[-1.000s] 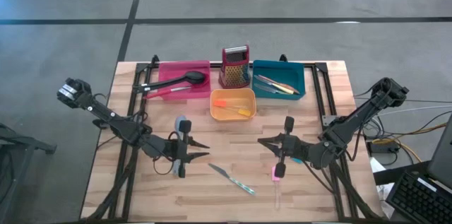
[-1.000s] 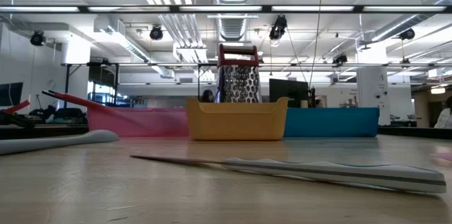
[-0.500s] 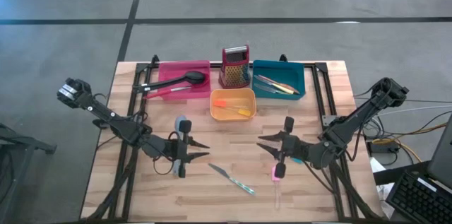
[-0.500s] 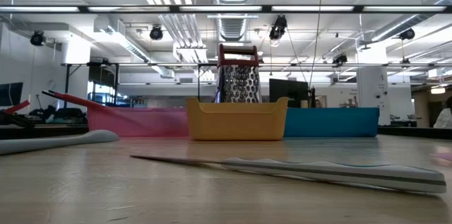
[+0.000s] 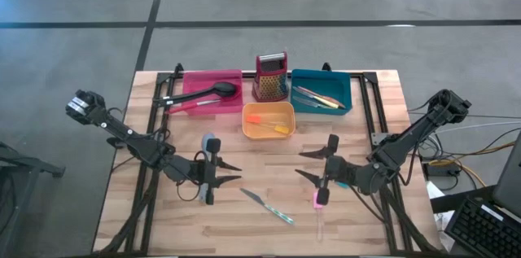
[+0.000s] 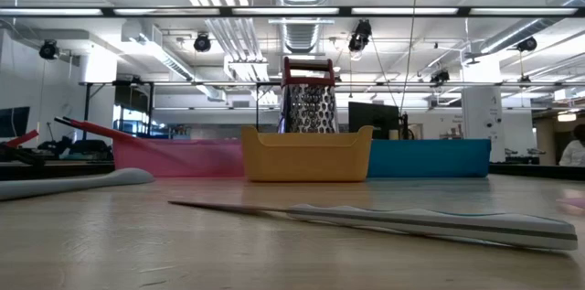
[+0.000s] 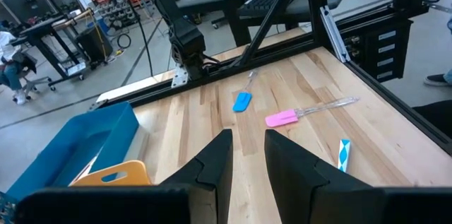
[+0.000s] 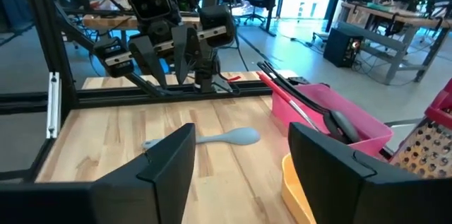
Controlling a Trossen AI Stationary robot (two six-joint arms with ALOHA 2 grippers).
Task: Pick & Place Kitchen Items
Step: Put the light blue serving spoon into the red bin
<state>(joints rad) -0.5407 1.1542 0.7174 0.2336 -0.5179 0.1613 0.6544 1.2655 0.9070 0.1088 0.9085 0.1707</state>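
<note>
My left gripper (image 5: 233, 173) hangs over the table's near left, its fingers (image 7: 215, 164) a narrow gap apart with nothing between them. My right gripper (image 5: 302, 164) hangs over the near right, about half open and empty. A knife with a striped handle (image 5: 269, 207) lies flat on the wood between them. Below the right gripper lie a pink spatula (image 7: 284, 118) and a small blue piece (image 7: 242, 101). A grey spoon (image 5: 210, 142) lies flat beside the left arm.
At the back stand a pink tray (image 5: 195, 81) with a black spoon and a red utensil, a red box grater (image 5: 271, 77), a teal tray (image 5: 342, 87) with slim utensils, and an orange tray (image 5: 269, 110) with orange pieces. Black frame rails run along both table sides.
My right gripper has opened from shut to about half open while staying in place. Nothing on the table has moved.
</note>
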